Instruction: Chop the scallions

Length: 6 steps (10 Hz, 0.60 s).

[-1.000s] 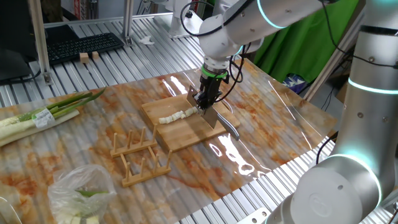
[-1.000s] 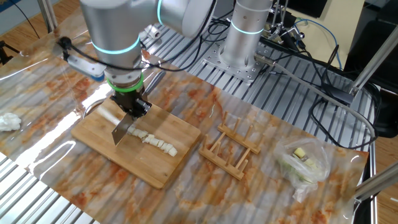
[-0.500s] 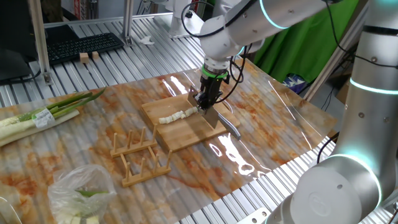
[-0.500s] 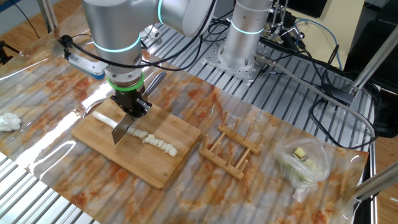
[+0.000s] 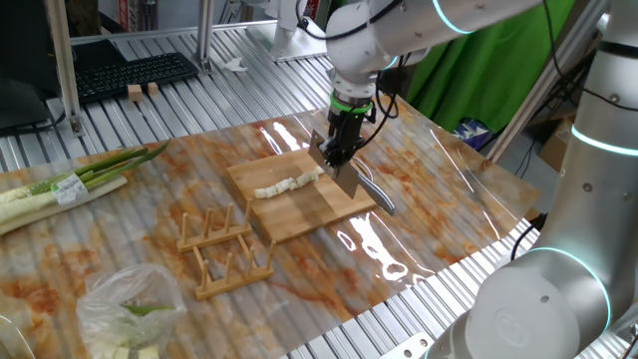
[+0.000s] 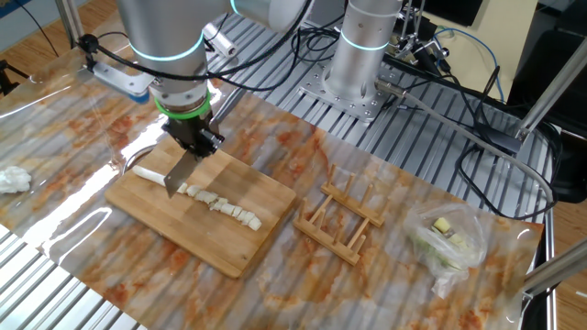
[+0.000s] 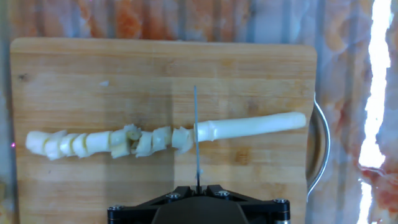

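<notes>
The scallions lie across the wooden board. Several cut segments form a row on the left, and an uncut pale stalk runs to the right. My gripper is shut on a knife, whose blade stands edge-on over the stalk where the cut pieces end. In one fixed view the gripper holds the blade over the scallions on the board. In the other fixed view the gripper holds the blade by the scallions.
A wooden rack stands near the board. A green-and-white leek bundle lies at the left. A clear plastic bag of bits sits at the front. A curved metal piece lies at the board's end. A white wad lies at the far left.
The gripper and knife rose a little and shifted along the stalk toward its uncut end. The scallions and the board stayed put.
</notes>
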Each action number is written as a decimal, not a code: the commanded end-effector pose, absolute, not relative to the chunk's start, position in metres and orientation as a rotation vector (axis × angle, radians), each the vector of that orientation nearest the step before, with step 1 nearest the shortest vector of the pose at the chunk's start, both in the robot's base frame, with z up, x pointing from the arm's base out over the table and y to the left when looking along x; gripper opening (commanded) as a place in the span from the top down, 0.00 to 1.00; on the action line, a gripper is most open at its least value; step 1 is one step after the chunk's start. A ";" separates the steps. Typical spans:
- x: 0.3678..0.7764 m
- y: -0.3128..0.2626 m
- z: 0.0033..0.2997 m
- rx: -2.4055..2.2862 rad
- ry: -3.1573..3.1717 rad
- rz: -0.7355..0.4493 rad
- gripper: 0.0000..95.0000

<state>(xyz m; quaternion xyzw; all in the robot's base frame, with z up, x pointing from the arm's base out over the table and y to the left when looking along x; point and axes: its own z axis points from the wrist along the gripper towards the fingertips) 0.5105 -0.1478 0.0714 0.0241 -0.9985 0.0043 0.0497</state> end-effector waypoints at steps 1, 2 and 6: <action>0.511 -0.150 0.075 0.122 -3.038 0.038 1.00; 0.511 -0.150 0.075 0.124 -3.039 0.036 1.00; 0.514 -0.152 0.067 0.128 -3.042 0.033 1.00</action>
